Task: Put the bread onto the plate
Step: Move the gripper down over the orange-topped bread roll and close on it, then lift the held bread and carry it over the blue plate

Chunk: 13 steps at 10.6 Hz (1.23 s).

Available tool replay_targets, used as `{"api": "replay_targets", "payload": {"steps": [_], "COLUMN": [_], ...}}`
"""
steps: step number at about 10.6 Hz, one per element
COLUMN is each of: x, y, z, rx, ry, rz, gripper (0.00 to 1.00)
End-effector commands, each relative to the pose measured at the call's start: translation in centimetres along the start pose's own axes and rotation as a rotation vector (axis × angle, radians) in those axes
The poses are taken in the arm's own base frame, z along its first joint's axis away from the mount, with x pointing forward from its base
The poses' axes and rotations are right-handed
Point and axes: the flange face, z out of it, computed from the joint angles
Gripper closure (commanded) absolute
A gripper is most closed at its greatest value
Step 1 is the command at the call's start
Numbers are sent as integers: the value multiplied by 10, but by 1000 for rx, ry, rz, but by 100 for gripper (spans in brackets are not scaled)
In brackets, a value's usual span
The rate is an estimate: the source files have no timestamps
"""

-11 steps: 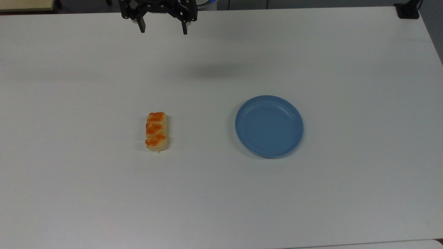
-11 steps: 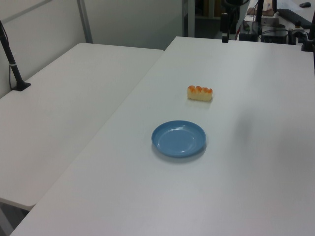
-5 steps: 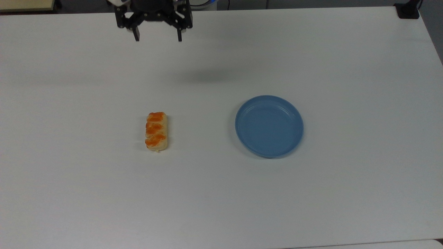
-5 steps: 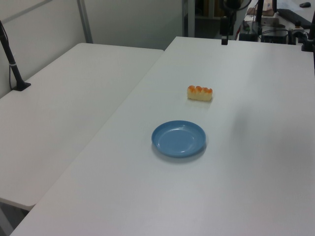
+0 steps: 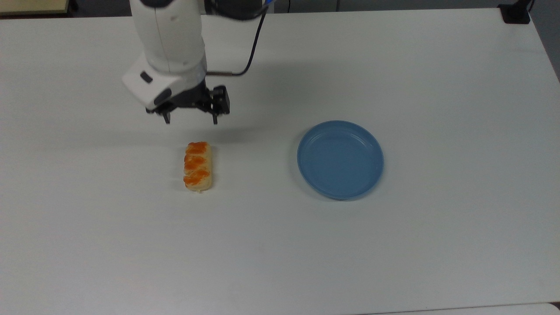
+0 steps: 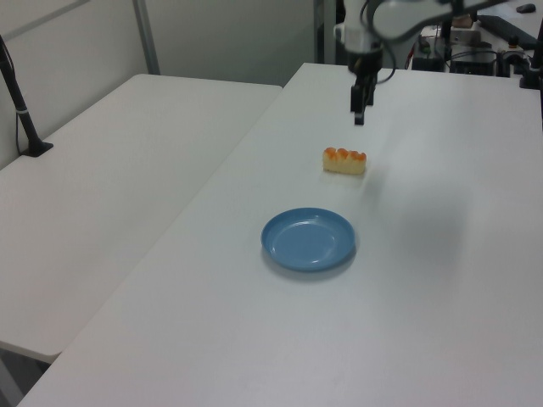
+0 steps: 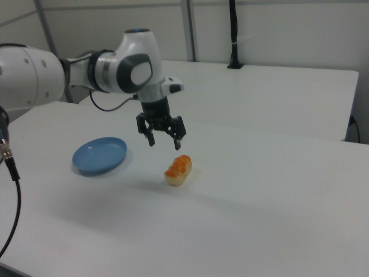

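Claw: the claw (image 5: 190, 119) hangs in the air with its two fingers spread wide. It holds nothing.
Claw's spot: in the top view it is just above the bread's top end. In the right view (image 7: 164, 141) it floats over the bread, not touching it.
Bread: the bread (image 5: 198, 166) lies flat on the white surface (image 5: 437, 245). It has three orange bumps on top. In the left view (image 6: 344, 160) it sits beyond the plate.
Plate: the blue plate (image 5: 340, 160) has nothing in it. It is well apart from the bread, on the top view's right.
Arm: the white arm (image 5: 168, 39) comes in from the top view's top edge.
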Motion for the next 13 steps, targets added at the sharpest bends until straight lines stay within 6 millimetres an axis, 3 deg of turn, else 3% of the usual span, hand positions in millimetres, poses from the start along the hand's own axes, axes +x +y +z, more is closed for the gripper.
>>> {"api": "replay_targets", "payload": {"steps": [1, 5, 7, 10, 12, 13], "x": [20, 35, 39, 39, 40, 42], "y": [-1, -5, -11, -19, -24, -48], "z": [46, 105, 118, 122, 108, 87], "rx": [-30, -75, -71, -69, -57, -49], "ry": [25, 42, 54, 49, 61, 87], "rz": [22, 90, 99, 91, 97, 111], "gripper": [0, 0, 2, 63, 69, 69]}}
